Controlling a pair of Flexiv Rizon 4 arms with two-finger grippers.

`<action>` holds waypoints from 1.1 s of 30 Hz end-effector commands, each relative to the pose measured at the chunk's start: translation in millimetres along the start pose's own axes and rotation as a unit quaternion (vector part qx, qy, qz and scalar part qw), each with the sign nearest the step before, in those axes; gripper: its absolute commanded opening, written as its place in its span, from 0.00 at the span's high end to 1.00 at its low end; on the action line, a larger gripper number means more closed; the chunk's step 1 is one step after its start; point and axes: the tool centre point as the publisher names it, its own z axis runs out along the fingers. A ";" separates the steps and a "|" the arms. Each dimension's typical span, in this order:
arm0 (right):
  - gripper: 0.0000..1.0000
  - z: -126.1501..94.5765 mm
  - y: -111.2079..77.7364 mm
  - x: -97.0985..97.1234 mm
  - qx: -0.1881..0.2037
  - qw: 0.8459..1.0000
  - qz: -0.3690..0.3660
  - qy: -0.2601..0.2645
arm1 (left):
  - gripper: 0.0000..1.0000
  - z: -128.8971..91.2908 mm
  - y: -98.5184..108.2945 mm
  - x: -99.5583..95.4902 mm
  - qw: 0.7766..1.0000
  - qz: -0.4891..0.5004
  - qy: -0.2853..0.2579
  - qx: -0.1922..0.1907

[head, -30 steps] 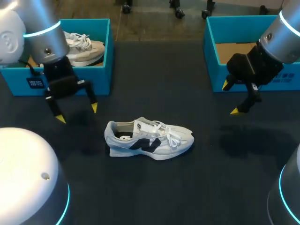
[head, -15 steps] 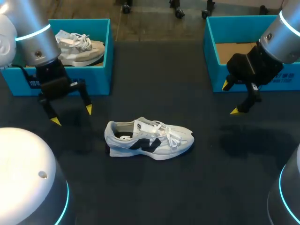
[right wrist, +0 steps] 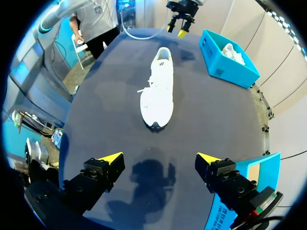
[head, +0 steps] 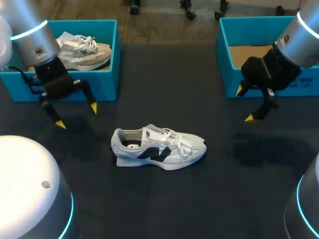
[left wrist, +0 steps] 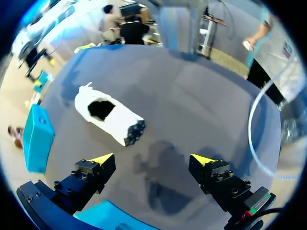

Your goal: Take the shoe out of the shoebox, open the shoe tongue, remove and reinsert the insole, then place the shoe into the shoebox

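1. Grey-and-white lace-up sneaker (head: 158, 148) with a dark side logo lay on its sole on the black table (head: 164, 89), mid-frame in the head view. Its toe pointed right, and it was outside both boxes and apart from both arms.
2. Over the last second the left gripper (head: 76, 115) had drawn back from beside the heel toward the upper left. It ended just in front of the turquoise cardboard upper-left shoebox (head: 107, 74), which held a second pale sneaker (head: 84, 50). Its yellow-tipped fingers stood wide apart, holding nothing.
3. The right gripper (head: 244, 104) had not moved. It hung at right before the turquoise upper-right shoebox (head: 223, 55), fingers likewise spread and bare.
4. The sneaker itself had not shifted.
5. That retreat probably meant the left arm was done with the shoe for now. Whether the insole sat properly inside could not be told, and boxing remained undone.
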 end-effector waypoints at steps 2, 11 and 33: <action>0.00 0.9 0.2 0.1 0.001 1.000 0.000 0.000 | 0.00 -0.2 5.2 8.0 0.996 -0.080 -0.022 0.028; 0.00 0.9 0.2 0.1 0.001 1.000 0.000 0.000 | 0.00 2.7 8.5 16.9 0.980 -0.175 -0.059 0.069; 0.00 0.9 0.2 0.1 0.001 1.000 0.000 0.000 | 0.00 19.5 18.1 22.8 0.917 -0.305 -0.209 0.149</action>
